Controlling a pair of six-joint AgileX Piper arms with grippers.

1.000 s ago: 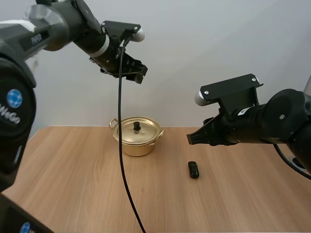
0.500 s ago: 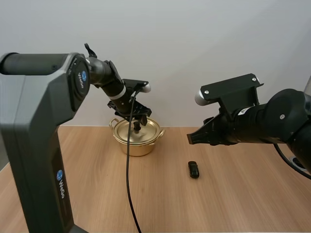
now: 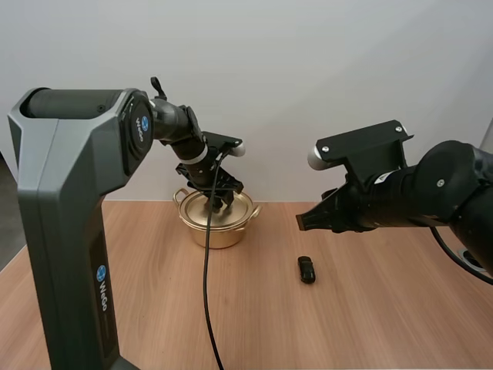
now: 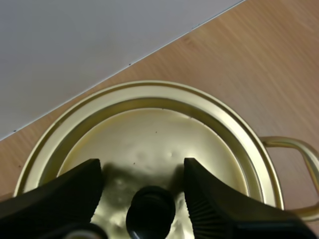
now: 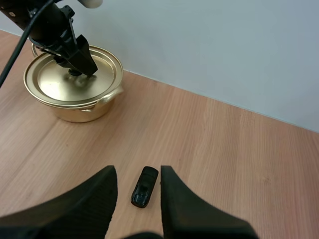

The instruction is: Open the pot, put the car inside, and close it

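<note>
Wood table (image 3: 370, 324): gold pot (image 3: 219, 231) at back-left, lid (image 3: 240, 205) on. L gripper (image 3: 219, 198) down over lid, fingers apart w/ black knob (image 4: 150, 216) between, not pinched. Black car (image 3: 307, 269) lies right of pot. R gripper (image 3: 302, 221) above car, fingers apart, empty.

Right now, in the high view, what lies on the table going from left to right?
pot, with its lid on → car
</note>
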